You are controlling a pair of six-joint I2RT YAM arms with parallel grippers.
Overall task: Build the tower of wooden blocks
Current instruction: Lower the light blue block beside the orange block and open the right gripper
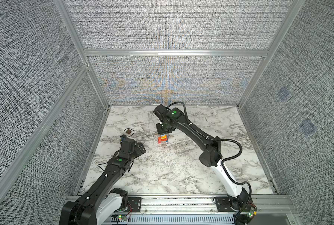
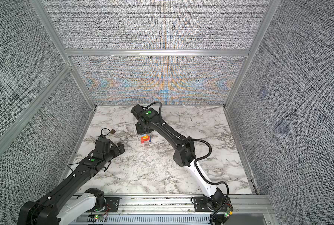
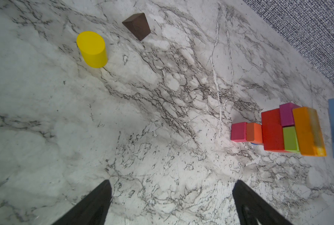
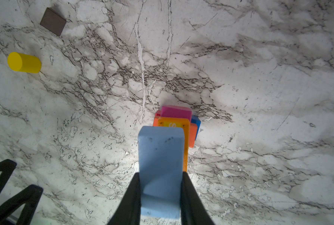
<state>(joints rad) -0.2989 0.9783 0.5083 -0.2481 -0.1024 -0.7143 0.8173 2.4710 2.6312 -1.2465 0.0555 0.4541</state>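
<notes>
We see the tower (image 1: 162, 138) standing near the middle of the marble table (image 1: 181, 167). The right gripper (image 4: 160, 173) hangs straight over it, its jaws drawn in narrow on a light blue block (image 4: 160, 148), which they pinch by its sides. That block sits just above the tower's top piece, a long orange block (image 3: 308, 132). In the left wrist view a thin strip of table shows between the two, so they look apart. Below the orange block we make out lime, magenta and red pieces. A pink cube, a smaller orange piece and a blue one sit at the foot.

The right arm (image 1: 191, 132) reaches in from about 4 o'clock. In both top views the tower's orange top piece shows beneath the gripper, with red and blue pieces under it.

The left gripper (image 3: 173, 182) sits low over the table at about 8 o'clock from the tower and well apart from it. Its jaws are spread wide with nothing between them. Its fingers also show at the edge of the right wrist view.

Two loose pieces lie on the left arm's side. A brown block (image 1: 128, 131) sits between 9 and 10 o'clock from the tower, with a yellow cylinder (image 3: 92, 49) near it. Bare marble lies between these and the tower. We cannot pick out the cylinder in the top views.
</notes>
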